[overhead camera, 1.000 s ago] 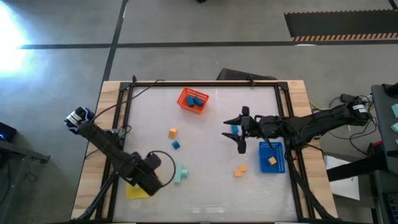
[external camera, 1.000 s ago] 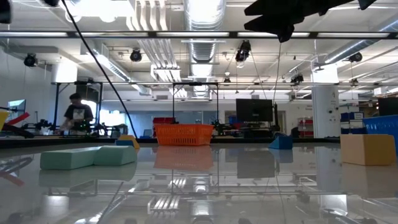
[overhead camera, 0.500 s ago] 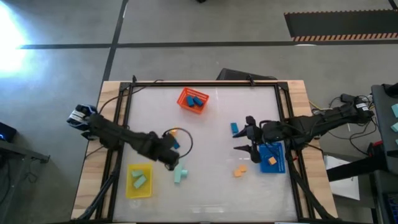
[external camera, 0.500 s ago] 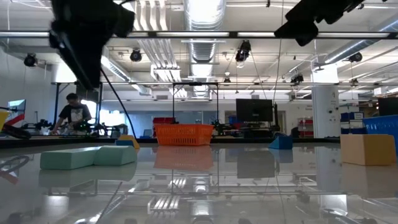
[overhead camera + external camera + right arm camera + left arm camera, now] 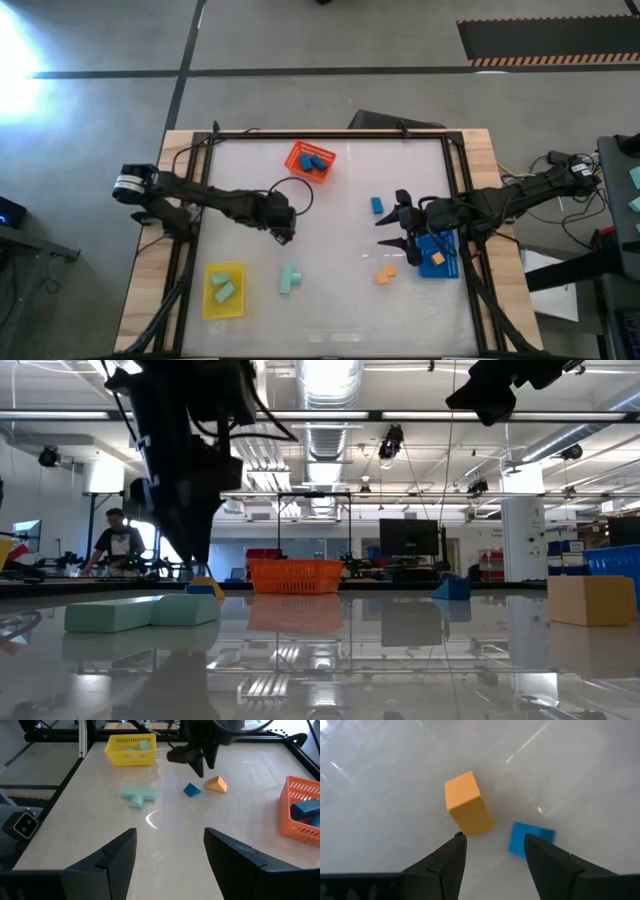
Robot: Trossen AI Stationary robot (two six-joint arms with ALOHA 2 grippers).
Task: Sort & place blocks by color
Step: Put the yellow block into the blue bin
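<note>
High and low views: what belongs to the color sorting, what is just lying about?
Job: orange tray, yellow tray, blue tray, mint blocks, orange block, blue block; left end effector above these two; right end effector beside blue tray.
Bystanders: person, monitor beyond the table.

Grey concrete floor (image 5: 300, 40), exposed ceiling ducts (image 5: 325, 385)

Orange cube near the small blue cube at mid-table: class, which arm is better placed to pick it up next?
Left. The open left gripper hovers right over the orange cube; the right gripper is across the table beside the blue tray.
</note>
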